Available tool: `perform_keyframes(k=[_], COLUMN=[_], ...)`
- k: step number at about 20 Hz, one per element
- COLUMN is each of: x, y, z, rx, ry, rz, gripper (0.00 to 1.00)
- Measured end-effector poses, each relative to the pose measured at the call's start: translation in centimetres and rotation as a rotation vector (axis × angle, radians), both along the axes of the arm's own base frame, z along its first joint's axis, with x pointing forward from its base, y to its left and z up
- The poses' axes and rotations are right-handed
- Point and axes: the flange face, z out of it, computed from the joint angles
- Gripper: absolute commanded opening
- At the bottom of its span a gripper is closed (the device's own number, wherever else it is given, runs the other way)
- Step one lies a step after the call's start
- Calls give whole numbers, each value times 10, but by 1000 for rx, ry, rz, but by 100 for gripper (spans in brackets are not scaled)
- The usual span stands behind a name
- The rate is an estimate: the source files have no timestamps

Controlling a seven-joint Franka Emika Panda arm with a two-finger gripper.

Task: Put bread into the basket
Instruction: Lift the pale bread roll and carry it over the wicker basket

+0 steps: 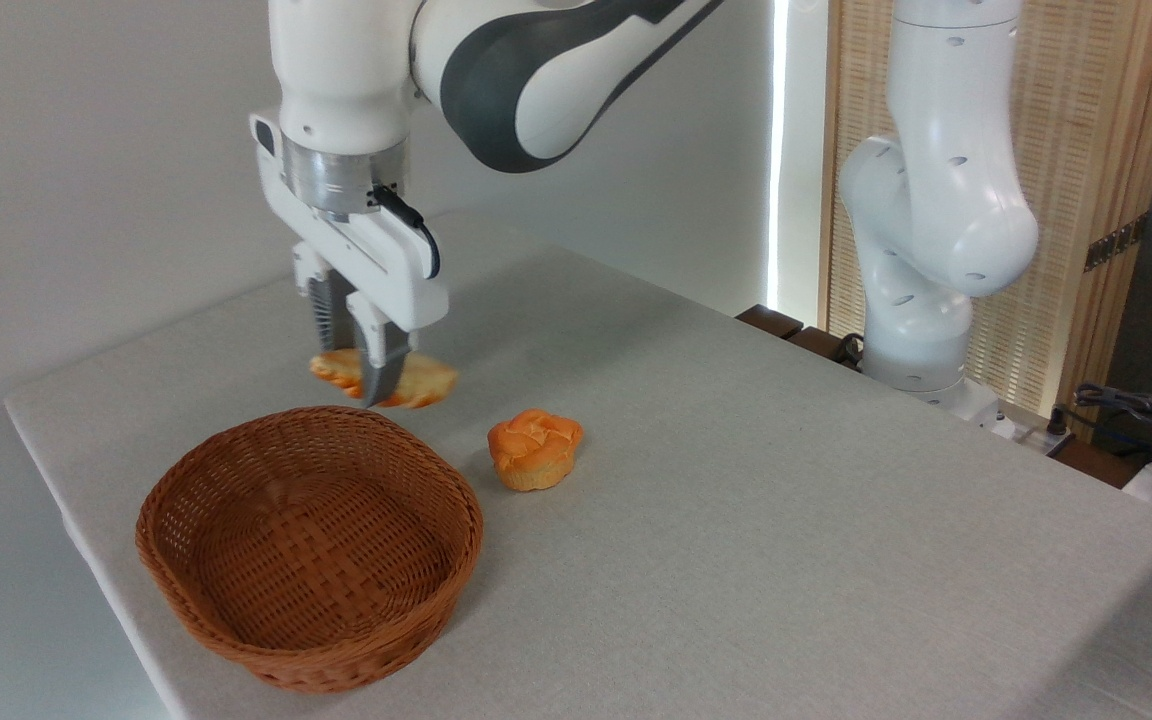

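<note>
I have the two-finger gripper (364, 385) clamped on the pale golden braided bread (423, 382), long axis left-right, just beyond the far rim of the oval brown wicker basket (308, 545).

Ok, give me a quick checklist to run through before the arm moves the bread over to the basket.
1. Grip: gripper shut on the bread: ok.
2. Bread lifted off the table: ok.
3. Bread over the basket: not ok, it hangs beyond the far rim.
4. Basket empty, room for the bread: ok.
5. Orange bun stands apart, right of the basket, off the path: ok.
6. Grip firmness: cannot tell.
</note>
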Motion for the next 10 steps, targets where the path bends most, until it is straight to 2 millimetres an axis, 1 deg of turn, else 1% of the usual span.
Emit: perform_keyframes(k=[1, 2, 3, 4, 6, 10], x=[5, 9, 14, 20, 29, 41], y=[4, 6, 6, 7, 8, 8], z=[3, 4, 3, 0, -6, -26], rx=[-4, -5, -4, -3, 2, 17], ry=[-38, -67, -95, -124, -162, -181], rz=[18, 30, 41, 53, 72, 89], gripper=[58, 63, 82, 97, 100, 100])
